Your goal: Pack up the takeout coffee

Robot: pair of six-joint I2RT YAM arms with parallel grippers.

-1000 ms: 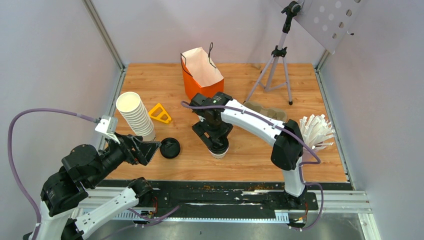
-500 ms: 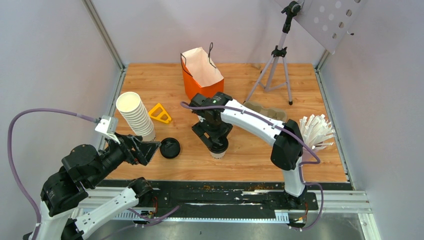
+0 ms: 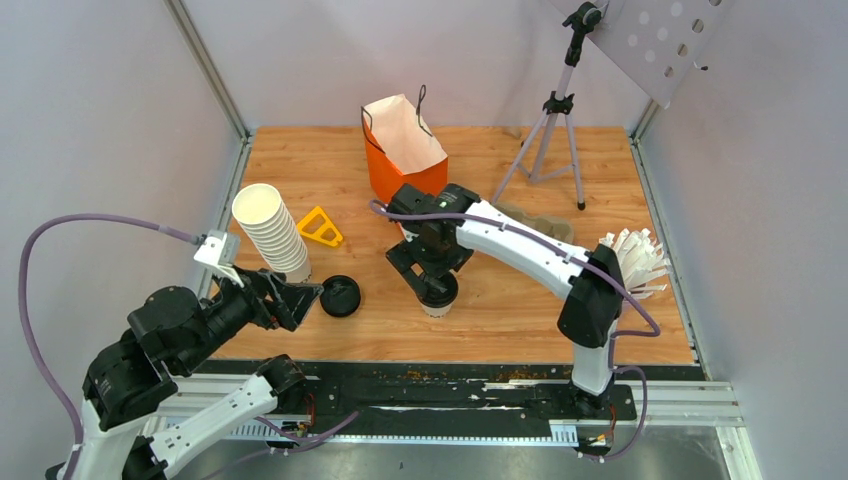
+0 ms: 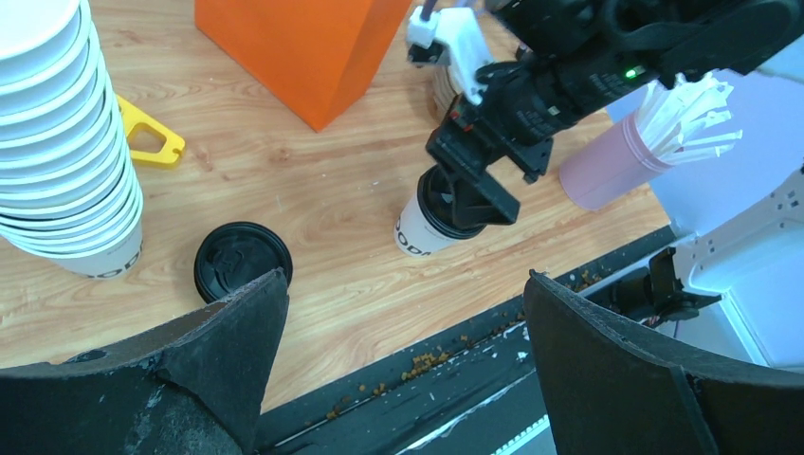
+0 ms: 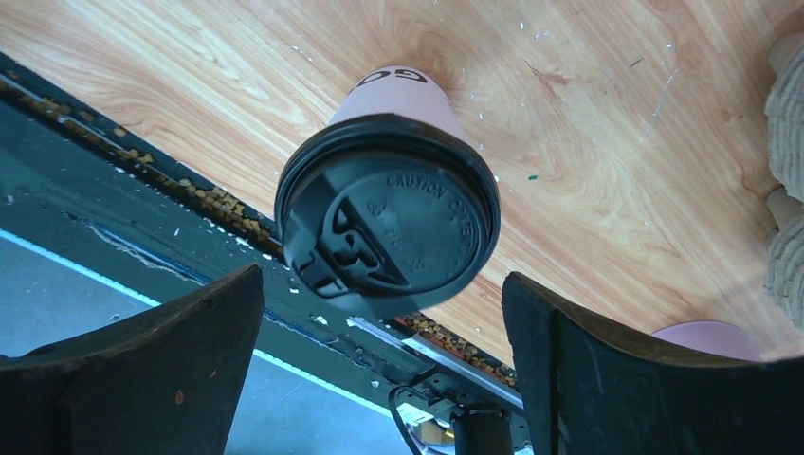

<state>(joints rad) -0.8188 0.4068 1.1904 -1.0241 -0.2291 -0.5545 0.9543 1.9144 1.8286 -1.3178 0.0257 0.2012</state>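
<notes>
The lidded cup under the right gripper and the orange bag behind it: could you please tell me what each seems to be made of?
The cup is likely paper: a pale matte wall with printed lettering. Its lid looks like moulded black plastic, with a slight sheen and raised caution lettering. The orange bag seems to be matte paper, with a creased pale inside and thin dark handles.

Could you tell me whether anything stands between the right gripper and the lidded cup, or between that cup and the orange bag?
Nothing visible does. The right gripper hangs open directly over the lidded cup, jaws either side of its lid. Only bare table lies between cup and orange bag.
</notes>
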